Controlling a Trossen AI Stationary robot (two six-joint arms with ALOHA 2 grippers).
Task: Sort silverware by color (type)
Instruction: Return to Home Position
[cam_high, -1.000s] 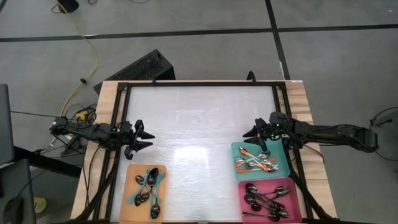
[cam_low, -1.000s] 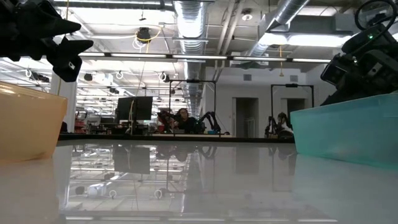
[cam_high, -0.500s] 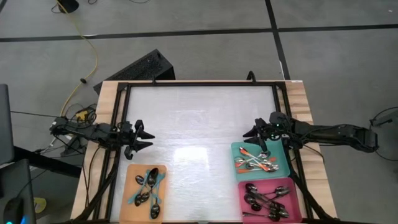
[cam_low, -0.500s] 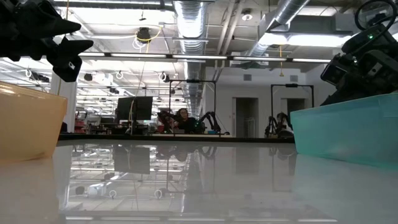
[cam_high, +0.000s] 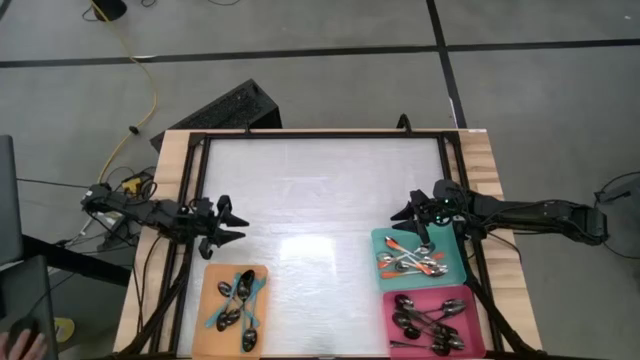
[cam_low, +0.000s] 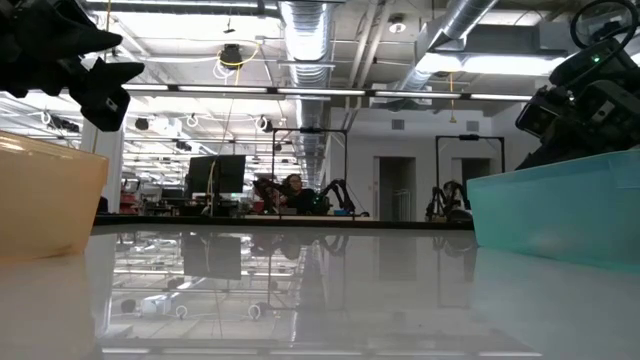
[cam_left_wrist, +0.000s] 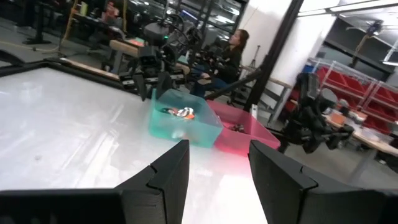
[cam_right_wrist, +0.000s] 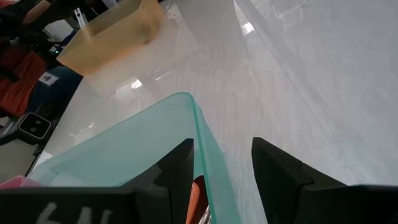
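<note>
Spoons lie sorted in the high view: blue spoons (cam_high: 240, 300) in the orange tray (cam_high: 207, 275), orange spoons (cam_high: 410, 263) in the teal tray (cam_high: 458, 262), black spoons (cam_high: 425, 322) in the pink tray (cam_high: 478, 300). The left claw (cam_high: 240, 228) hovers by the table's (cam_high: 320, 190) left edge, just beyond the orange tray. The right claw (cam_high: 405, 225) hangs at the teal tray's far rim.

In the low view, both claws are off the table, and a person (cam_low: 293, 190) sits far behind.

In the left wrist view, the fingers are partly open and hold nothing, facing the teal and pink trays.

In the right wrist view, the fingers are likewise partly open and empty above the teal tray's corner.
</note>
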